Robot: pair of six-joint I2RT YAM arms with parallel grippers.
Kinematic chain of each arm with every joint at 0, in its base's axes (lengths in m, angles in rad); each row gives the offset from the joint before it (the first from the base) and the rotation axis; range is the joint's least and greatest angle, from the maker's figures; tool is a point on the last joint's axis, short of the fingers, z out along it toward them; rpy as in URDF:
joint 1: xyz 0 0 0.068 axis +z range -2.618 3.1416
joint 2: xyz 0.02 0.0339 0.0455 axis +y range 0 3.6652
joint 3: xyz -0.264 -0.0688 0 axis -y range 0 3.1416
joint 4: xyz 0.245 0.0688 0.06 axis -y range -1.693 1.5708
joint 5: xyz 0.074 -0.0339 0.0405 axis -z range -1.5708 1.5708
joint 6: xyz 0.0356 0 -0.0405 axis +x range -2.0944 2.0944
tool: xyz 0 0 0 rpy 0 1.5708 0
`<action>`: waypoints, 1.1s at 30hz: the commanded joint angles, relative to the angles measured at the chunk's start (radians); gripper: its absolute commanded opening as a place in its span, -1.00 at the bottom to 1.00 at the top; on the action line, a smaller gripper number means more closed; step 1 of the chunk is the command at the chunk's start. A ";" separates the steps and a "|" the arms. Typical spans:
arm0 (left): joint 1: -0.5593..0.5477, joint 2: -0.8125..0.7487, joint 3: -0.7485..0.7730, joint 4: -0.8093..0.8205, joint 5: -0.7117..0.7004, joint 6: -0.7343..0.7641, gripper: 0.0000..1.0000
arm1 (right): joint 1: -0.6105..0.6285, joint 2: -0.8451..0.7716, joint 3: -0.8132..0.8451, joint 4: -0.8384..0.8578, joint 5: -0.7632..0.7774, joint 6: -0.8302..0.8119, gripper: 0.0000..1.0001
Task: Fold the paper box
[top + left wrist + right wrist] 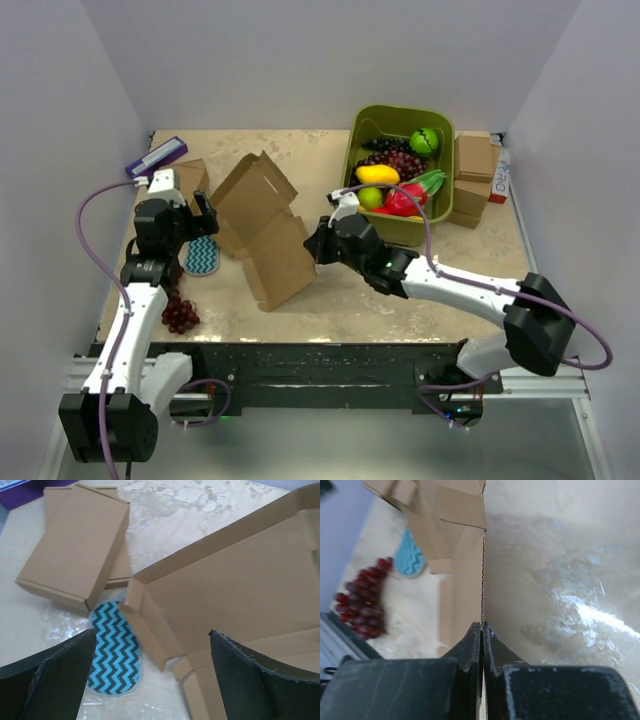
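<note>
The paper box (265, 225) is a brown corrugated mailer, half unfolded, propped at a tilt on the table's middle left. My right gripper (318, 243) is shut on its right edge. In the right wrist view the thin cardboard edge (482, 570) runs straight down between the pressed-together fingertips (482, 625). My left gripper (205, 214) hovers at the box's left side, open. Its view shows an upright side flap and inner panel of the box (240, 580) beyond the wide-apart fingers (152, 632), which touch nothing.
A blue zigzag pad (203, 255) lies under the left gripper, with red grapes (180, 313) nearer the front edge. A closed cardboard box (190, 178) and a purple item (157, 156) sit back left. A green bin (360, 140) of toy fruit and stacked small boxes (475, 170) stand back right.
</note>
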 commanded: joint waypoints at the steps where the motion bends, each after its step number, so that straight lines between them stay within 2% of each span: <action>1: 0.055 -0.037 -0.001 0.017 -0.017 -0.034 0.99 | -0.001 -0.093 -0.025 0.072 -0.019 0.032 -1.00; 3: 0.064 -0.054 -0.012 0.029 -0.008 -0.042 1.00 | 0.000 -0.133 -0.036 0.077 -0.005 0.046 -1.00; 10: 0.078 -0.094 -0.041 0.092 0.163 -0.086 0.99 | -0.006 -0.272 -0.033 0.052 0.040 0.063 -1.00; 15: 0.085 -0.104 -0.058 0.098 0.186 -0.123 1.00 | -0.026 -0.330 -0.027 0.043 0.009 0.076 -1.00; 21: 0.095 -0.088 -0.082 0.184 0.282 -0.194 0.98 | -0.027 -0.371 -0.038 0.047 -0.019 0.089 -1.00; 24: 0.096 -0.087 -0.091 0.265 0.322 -0.211 0.86 | -0.027 -0.385 -0.050 0.046 -0.019 0.095 -1.00; 29: 0.096 -0.067 -0.098 0.273 0.322 -0.203 0.58 | -0.027 -0.394 -0.053 0.046 -0.031 0.102 -1.00; 33: 0.098 -0.056 -0.090 0.262 0.308 -0.197 0.54 | -0.027 -0.398 -0.053 0.046 -0.045 0.105 -1.00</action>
